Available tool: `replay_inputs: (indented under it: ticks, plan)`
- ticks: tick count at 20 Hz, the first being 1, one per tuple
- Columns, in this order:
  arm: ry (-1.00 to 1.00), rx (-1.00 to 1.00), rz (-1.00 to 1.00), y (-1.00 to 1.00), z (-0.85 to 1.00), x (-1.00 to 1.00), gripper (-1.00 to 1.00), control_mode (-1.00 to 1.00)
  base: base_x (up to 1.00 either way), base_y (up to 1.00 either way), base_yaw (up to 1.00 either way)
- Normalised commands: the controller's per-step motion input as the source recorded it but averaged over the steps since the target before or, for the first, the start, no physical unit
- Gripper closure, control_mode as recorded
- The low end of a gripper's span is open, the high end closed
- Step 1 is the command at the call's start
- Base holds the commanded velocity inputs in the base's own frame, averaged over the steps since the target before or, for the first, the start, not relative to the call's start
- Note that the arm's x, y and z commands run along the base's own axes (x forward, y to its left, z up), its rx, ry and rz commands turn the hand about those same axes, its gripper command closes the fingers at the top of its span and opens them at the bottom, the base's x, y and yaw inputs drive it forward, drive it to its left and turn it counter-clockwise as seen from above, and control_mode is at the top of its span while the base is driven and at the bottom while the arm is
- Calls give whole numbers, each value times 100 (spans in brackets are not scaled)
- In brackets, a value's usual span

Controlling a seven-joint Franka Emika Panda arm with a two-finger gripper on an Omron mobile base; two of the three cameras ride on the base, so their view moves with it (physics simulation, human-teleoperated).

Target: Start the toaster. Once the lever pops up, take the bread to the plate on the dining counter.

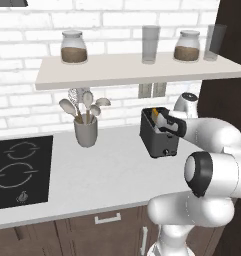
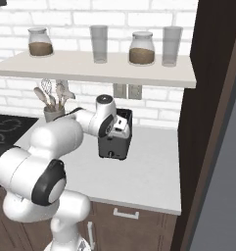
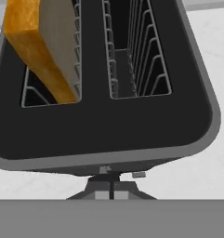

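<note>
With the bread (image 3: 48, 44) standing in the toaster's (image 3: 146, 125) slot at upper left, the hand (image 3: 111, 190), fingertips together, should press squarely down on the lever below.

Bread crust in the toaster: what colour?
Golden-orange crust on the bread, with a tan-grey face; clearest in the hand view, standing in one toaster slot.

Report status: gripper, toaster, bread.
Gripper shut, at the end of the dark grey two-slot toaster. Golden-brown bread slice standing in one slot. Nothing in the way.
</note>
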Motion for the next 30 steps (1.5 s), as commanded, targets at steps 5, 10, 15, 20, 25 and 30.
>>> replay_inputs:
  ticks: [5, 10, 15, 20, 25, 30]
  plan:
    - [0, 0, 0, 0, -5, 21, 100, -100, 0, 0, 0]
    - [0, 0, 0, 0, -25, 18, 100, -100, 0, 0, 0]
    - [0, 0, 0, 0, -19, 29, 100, -100, 0, 0, 0]
    - [0, 0, 0, 8, -57, 3, 100, -100, 0, 0, 0]
    - [0, 0, 0, 25, -74, 0, 100, -100, 0, 0, 0]
    - [0, 0, 0, 30, -79, 0, 100, -100, 0, 0, 0]
